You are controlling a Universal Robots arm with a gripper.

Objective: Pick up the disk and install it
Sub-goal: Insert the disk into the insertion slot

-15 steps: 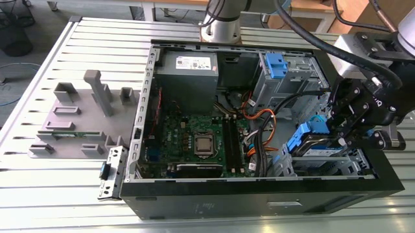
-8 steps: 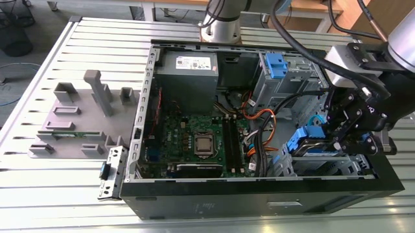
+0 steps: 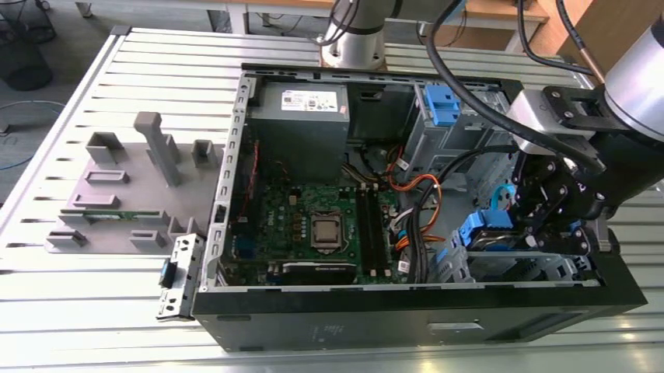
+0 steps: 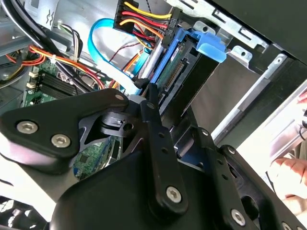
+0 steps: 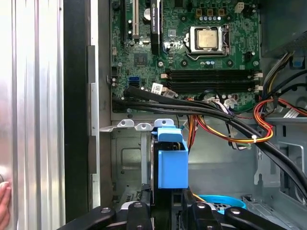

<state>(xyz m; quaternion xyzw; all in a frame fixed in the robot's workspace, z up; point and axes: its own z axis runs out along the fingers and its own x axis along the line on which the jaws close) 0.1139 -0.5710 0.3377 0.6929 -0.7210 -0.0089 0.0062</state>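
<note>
Disk [image 5: 171,160] partly hidden behind the hand [image 5: 168,203], person's fingers [image 4: 288,175] cut off at the second wrist view's edge

Place: this was, it seemed, a robotics lab or test workshop.
Tabletop: a ribbed silver aluminium-profile tabletop [image 3: 93,109] carried everything.
Workpiece: a black desktop computer case [image 3: 415,315] lay open, green motherboard [image 3: 301,206] bare.
Fixtures: a grey plastic jig plate [image 3: 114,194] stood beside it.
Arm: a silver robot arm column [image 3: 358,35] rose behind.

A ribbed aluminium table [image 3: 93,295] stands on a grey floor [image 3: 42,109], a black wire basket [image 3: 25,71] nearby, a wooden board [image 3: 623,19] behind.
</note>
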